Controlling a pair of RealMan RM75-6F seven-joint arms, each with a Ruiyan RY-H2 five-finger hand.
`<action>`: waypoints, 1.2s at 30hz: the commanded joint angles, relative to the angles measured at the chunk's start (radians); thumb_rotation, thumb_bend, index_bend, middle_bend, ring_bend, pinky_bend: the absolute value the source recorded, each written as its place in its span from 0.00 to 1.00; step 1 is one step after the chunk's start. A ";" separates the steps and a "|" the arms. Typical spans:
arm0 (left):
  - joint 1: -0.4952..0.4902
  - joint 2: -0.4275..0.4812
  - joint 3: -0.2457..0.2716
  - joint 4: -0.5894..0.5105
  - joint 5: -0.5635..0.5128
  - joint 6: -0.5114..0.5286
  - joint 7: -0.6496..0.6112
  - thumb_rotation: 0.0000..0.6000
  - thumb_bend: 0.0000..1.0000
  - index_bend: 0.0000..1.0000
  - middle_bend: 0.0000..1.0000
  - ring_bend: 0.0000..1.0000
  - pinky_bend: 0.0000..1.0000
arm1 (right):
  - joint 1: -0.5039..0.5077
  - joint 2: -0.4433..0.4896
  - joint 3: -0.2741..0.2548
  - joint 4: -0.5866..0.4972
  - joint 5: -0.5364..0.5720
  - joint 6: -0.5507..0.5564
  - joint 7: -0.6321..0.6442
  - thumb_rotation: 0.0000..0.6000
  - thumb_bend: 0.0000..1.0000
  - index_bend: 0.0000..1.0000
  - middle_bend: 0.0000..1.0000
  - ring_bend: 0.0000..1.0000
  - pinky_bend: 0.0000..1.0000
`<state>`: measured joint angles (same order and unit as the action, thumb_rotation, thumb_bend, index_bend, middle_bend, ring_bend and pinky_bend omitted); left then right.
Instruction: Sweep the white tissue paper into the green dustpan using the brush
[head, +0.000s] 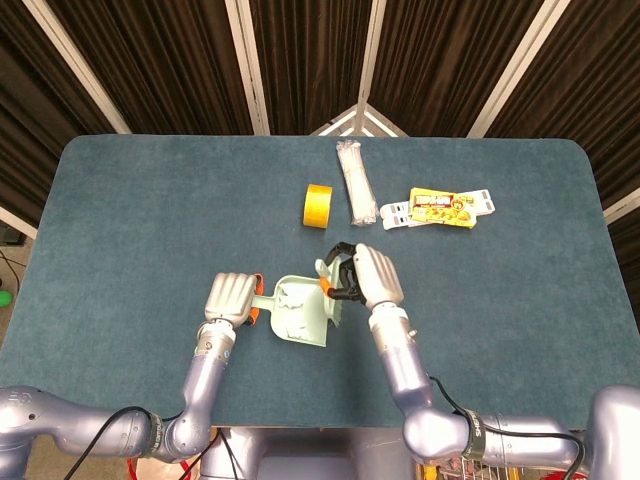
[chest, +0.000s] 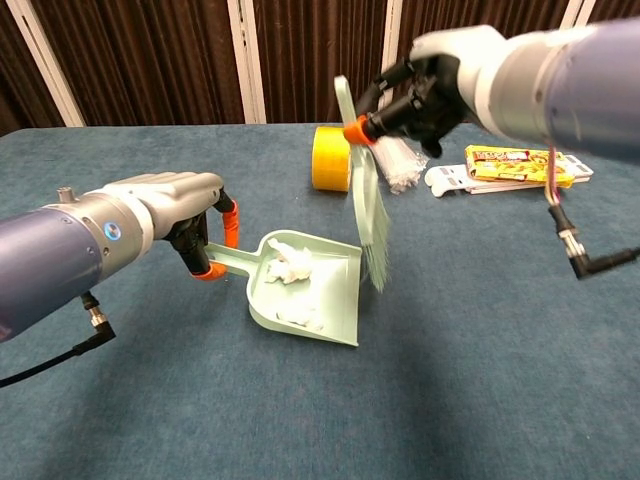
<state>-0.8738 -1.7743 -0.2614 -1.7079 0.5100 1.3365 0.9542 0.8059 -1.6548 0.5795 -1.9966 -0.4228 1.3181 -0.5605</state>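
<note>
I've got the left robot hand (chest: 165, 205) wrapped round the handle of the green dustpan (chest: 300, 290), pinning the pan flat on the bench (chest: 450, 380) with its open mouth facing the right side, so a sweep from that side runs straight in. The right robot hand (chest: 425, 85) grips the brush (chest: 368, 205) by its upright handle, bristles hanging down just off the pan's right lip and, as far as I can judge, clear of the blue cloth.

The white tissue paper (chest: 290, 265) sits inside the pan: one crumpled wad near the back wall by the handle, and a smaller pale scrap nearer the front lip. From here I read the sweep as done, with the brush lifted out of the way so it doesn't drag anything back out.

Behind, well apart from the work, stand the yellow tape roll (head: 319, 205), a bundle of white cable ties (head: 355, 185) and a yellow snack packet (head: 440, 209).

What I can't make out: in the head view the right hand covers most of the brush, so only a sliver of pale green shows beside the pan. In the chest view the brush blocks part of the cable ties, and the left hand's fingers hide how they lie under the handle. Whether that smaller scrap is tissue or just glare on the plastic, I can't tell.
</note>
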 joint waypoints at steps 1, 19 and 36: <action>0.000 -0.003 0.003 -0.003 0.001 0.004 -0.001 1.00 0.59 0.59 1.00 1.00 1.00 | -0.027 0.015 -0.064 0.011 -0.022 -0.005 0.025 1.00 0.40 0.85 0.86 0.92 0.80; 0.017 0.036 0.027 -0.051 0.009 0.005 -0.006 1.00 0.00 0.31 1.00 1.00 1.00 | -0.046 0.031 -0.125 0.026 -0.061 -0.012 0.084 1.00 0.40 0.86 0.86 0.92 0.80; 0.158 0.314 0.099 -0.262 0.267 0.058 -0.199 1.00 0.00 0.20 0.91 0.90 0.97 | -0.084 0.187 -0.177 -0.007 -0.164 0.043 0.028 1.00 0.41 0.86 0.86 0.92 0.80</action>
<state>-0.7677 -1.5432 -0.1961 -1.9172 0.7031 1.3686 0.8150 0.7391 -1.5050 0.4223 -2.0047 -0.5585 1.3417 -0.5130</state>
